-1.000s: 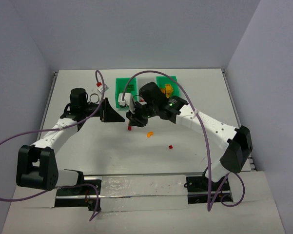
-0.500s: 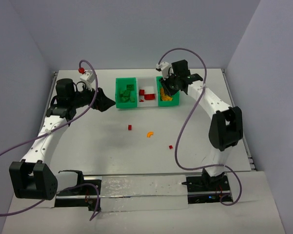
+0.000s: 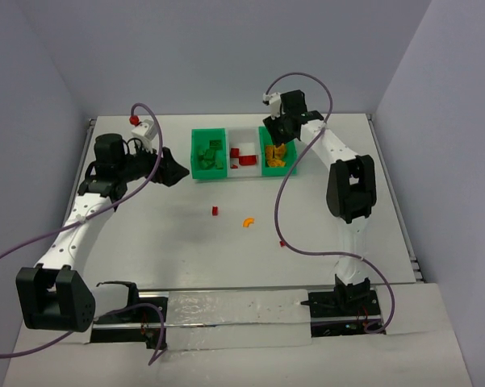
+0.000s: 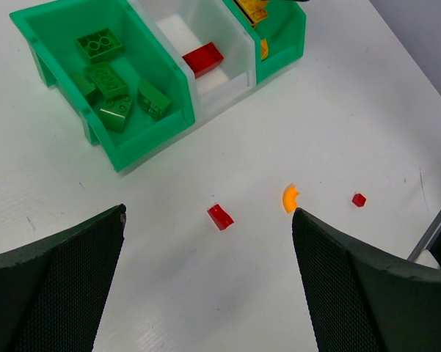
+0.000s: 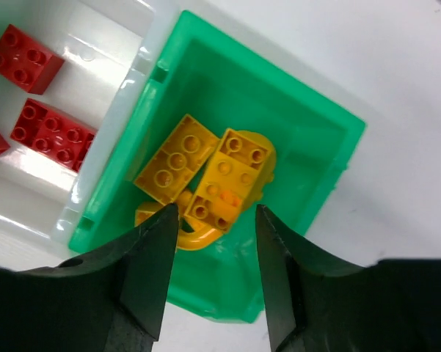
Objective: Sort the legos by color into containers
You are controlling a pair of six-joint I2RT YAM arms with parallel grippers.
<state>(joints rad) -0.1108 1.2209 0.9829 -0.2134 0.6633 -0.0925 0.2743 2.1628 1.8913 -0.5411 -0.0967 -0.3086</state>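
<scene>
The containers stand in a row at the back: a left green bin (image 3: 195,153) with green bricks (image 4: 106,77), a white middle bin (image 3: 244,133) with red bricks (image 5: 51,132), and a right green bin (image 3: 290,157) with orange-yellow bricks (image 5: 231,172). My right gripper (image 5: 216,213) hangs open over that right bin (image 5: 308,103), nothing between its fingers. On the table lie a red brick (image 3: 215,211), an orange half-disc (image 3: 248,221) and a tiny red bit (image 3: 282,242). My left gripper (image 4: 209,211) is wide open, left of the bins and high over the loose pieces.
The right arm's purple cable (image 3: 307,246) trails across the table near the tiny red bit. The table's raised edges (image 3: 89,145) run along left and right. Grey walls close in the back.
The right arm swung from the table's middle to over the right green bin and its jaws parted. The left arm drew back to the left and has stayed there.
</scene>
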